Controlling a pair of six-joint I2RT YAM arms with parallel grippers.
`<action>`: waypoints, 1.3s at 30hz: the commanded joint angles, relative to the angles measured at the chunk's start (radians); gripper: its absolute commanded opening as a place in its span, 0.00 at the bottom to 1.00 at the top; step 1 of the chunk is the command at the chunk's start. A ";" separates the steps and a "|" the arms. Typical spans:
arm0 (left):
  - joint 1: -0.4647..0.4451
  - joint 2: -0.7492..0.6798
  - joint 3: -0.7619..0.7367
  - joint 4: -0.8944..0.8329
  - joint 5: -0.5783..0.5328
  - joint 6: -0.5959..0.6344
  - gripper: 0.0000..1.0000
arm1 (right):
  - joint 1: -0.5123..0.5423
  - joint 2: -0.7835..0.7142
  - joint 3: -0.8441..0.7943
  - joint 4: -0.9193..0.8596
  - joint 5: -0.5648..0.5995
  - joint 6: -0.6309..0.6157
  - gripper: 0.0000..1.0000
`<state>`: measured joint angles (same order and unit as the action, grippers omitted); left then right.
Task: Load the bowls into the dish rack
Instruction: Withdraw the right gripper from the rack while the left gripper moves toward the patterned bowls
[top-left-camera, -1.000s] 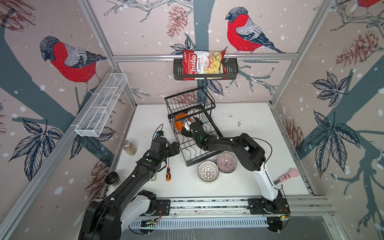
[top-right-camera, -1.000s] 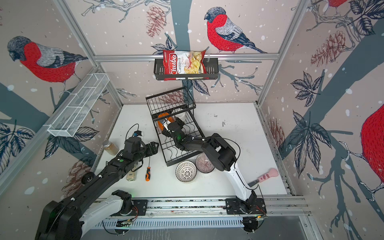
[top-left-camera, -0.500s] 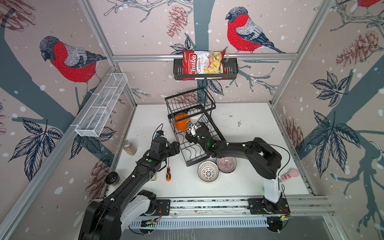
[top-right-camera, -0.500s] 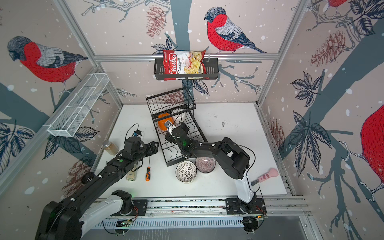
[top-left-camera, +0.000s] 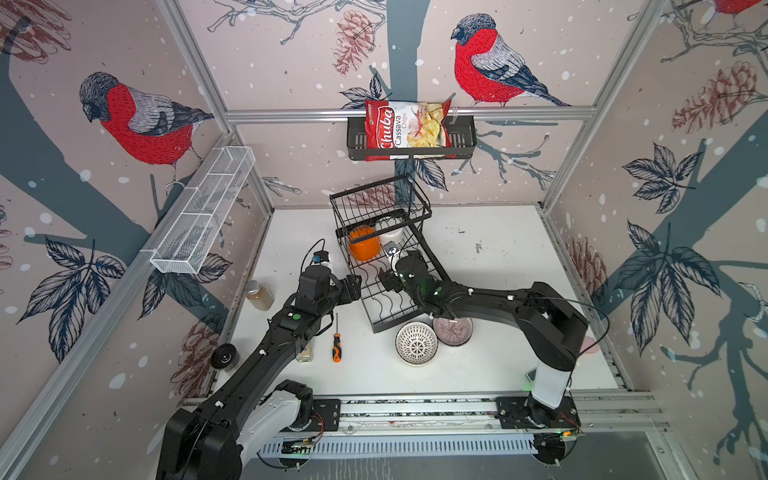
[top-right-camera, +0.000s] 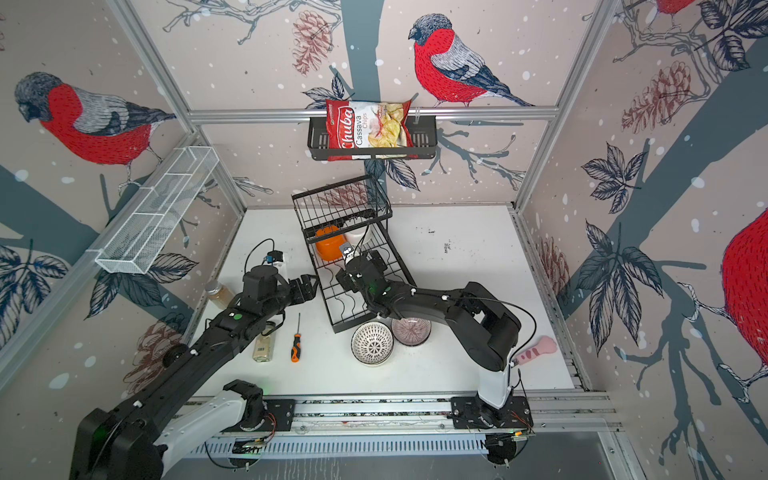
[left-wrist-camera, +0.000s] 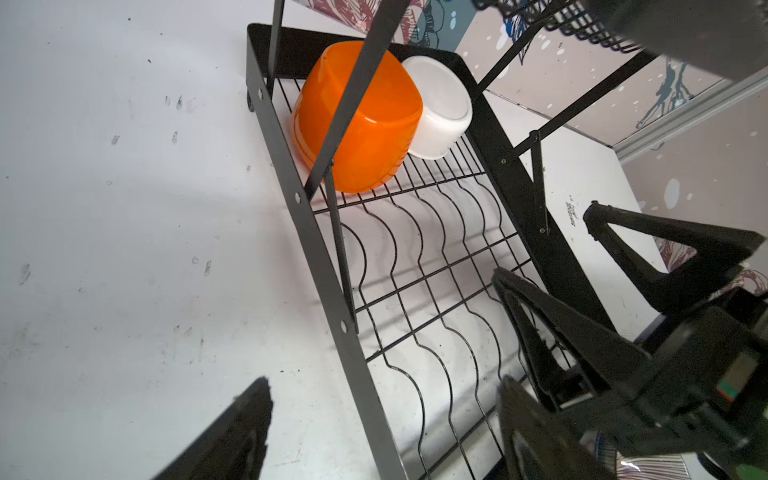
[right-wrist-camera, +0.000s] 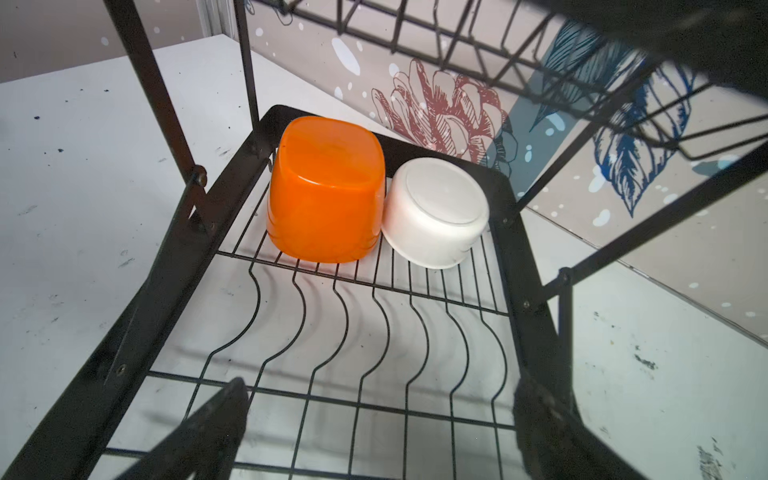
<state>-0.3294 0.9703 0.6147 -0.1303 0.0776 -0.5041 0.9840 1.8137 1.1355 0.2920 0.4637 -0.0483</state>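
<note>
Resting mouth-down, the orange bowl (right-wrist-camera: 326, 195) and white bowl (right-wrist-camera: 436, 212) touch side by side at the far end of the dish rack (right-wrist-camera: 513, 266), whose long axis runs toward the back wall. The black-and-white bowl (top-left-camera: 416, 343) and purple-striped bowl (top-left-camera: 455, 332) sit upright on the table (top-left-camera: 498, 257) by its near end. The left end effector (left-wrist-camera: 382, 380) and right end effector (right-wrist-camera: 380, 386) gape empty.

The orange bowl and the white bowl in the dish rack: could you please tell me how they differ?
The orange bowl is bright orange; the white bowl is plain white. The orange bowl has a squarish base with rounded corners, the white bowl a round one. The orange bowl looks taller and bulkier than the white bowl. Both sit upside down, side by side, at the far end of the lower tray of the dish rack.
</note>
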 joint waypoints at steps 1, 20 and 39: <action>-0.003 -0.015 0.018 -0.018 0.032 0.010 0.84 | 0.002 -0.053 -0.011 -0.096 0.019 0.072 0.98; -0.240 -0.030 0.049 0.031 -0.038 -0.046 0.83 | -0.053 -0.287 -0.063 -0.511 0.002 0.304 0.98; -0.453 0.077 0.112 -0.056 -0.154 -0.093 0.84 | -0.201 -0.490 -0.080 -0.789 -0.221 0.450 0.91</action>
<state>-0.7666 1.0386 0.7151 -0.1482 -0.0303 -0.5804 0.7845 1.3327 1.0599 -0.4652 0.3046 0.3698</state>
